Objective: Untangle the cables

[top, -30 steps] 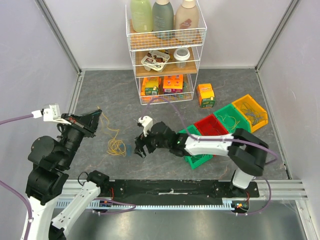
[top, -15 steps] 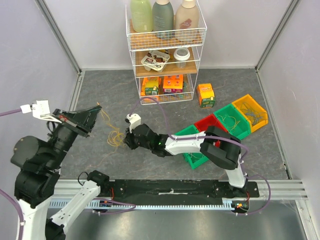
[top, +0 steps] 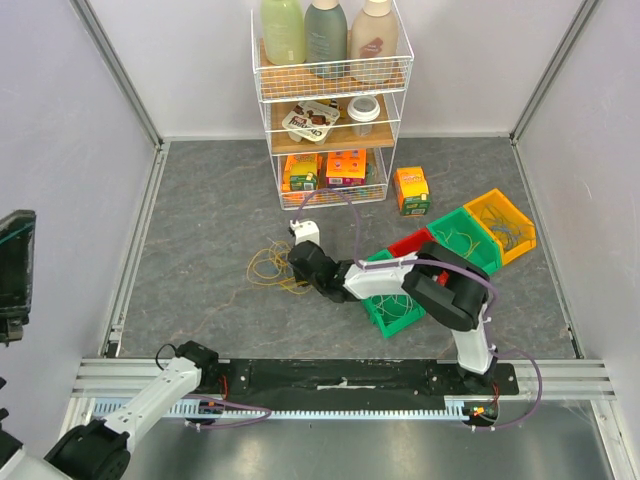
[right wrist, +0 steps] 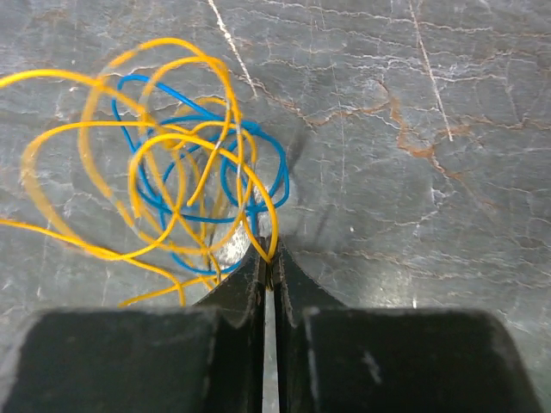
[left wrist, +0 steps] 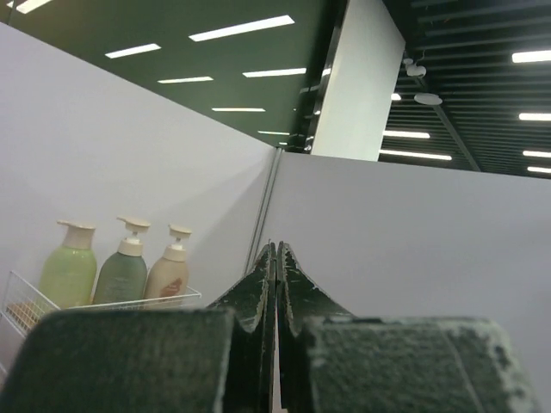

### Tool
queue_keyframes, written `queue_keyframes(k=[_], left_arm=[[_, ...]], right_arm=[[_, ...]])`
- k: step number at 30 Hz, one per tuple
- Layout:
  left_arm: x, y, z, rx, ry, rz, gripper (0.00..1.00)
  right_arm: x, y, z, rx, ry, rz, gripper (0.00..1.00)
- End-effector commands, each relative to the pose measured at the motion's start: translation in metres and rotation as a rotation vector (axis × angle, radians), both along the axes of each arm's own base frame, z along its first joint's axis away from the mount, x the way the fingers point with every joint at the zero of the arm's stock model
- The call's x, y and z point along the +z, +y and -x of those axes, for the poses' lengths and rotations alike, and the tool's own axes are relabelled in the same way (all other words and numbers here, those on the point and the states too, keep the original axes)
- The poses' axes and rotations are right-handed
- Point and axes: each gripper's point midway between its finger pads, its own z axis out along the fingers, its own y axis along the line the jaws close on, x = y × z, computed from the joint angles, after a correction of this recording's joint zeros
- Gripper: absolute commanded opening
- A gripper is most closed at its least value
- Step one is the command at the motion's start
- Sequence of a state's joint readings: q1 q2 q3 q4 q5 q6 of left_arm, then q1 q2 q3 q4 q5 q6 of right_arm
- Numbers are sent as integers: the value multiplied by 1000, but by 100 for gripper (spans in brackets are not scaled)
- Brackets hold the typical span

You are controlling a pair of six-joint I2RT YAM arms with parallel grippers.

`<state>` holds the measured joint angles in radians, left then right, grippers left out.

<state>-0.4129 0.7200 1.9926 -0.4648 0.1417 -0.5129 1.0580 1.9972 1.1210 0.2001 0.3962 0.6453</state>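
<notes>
The cables lie as one small tangle on the grey table. Yellow cable (right wrist: 103, 172) loops wind through a blue cable (right wrist: 258, 185), and the tangle (top: 268, 268) shows in the top view left of centre. My right gripper (right wrist: 271, 258) is low over the table and shut on a strand of yellow cable at its tips. From above, the right gripper (top: 293, 270) sits at the tangle's right edge. My left gripper (left wrist: 275, 251) is shut with nothing in it, raised high and pointing at the enclosure walls. A dark part of the left arm (top: 14, 262) shows at the top view's left edge.
A wire shelf rack (top: 330, 110) with bottles, tubs and boxes stands at the back centre. An orange box (top: 411, 189) sits to its right. Green (top: 395, 310), red (top: 421, 250), green (top: 465, 236) and yellow (top: 500, 224) bins line up on the right, some holding wires.
My right gripper has shut on the yellow cable and drawn the tangle to the right. The left arm has lifted up and away from the table, out of most of the top view.
</notes>
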Motion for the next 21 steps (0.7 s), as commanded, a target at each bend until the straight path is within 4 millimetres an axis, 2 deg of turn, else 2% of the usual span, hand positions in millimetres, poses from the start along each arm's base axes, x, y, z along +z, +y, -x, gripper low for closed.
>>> queue_keyframes(k=[1,2,3,5,6,8,11,14,17,21], left_arm=[[-62,-50,-92,-58,279,-122,6],[-87,-58,-109,-61,355,-149,10],[-128,-66,-134,-50,472,-184,16],[-195,-69,-165,-3,665,-201,35],[-229,-70,-175,14,749,-207,44],[-281,-77,-186,8,846,-262,53],[-346,-82,-194,8,965,-336,71],[-392,-85,-201,15,1054,-388,75],[-418,-96,-199,-49,1086,-452,75],[-453,-94,-197,-43,1122,-479,73]], right_arm=[[64,8,5,79,-84,-90,0],[74,5,5,86,-88,-112,0],[85,9,11,133,-73,-155,0],[99,9,16,194,-48,-214,0],[106,10,21,233,-38,-236,0],[118,11,27,289,-18,-268,0],[135,15,39,380,-9,-302,0],[155,15,47,431,-15,-330,0],[175,9,47,448,-19,-374,0],[192,4,52,496,-4,-423,0]])
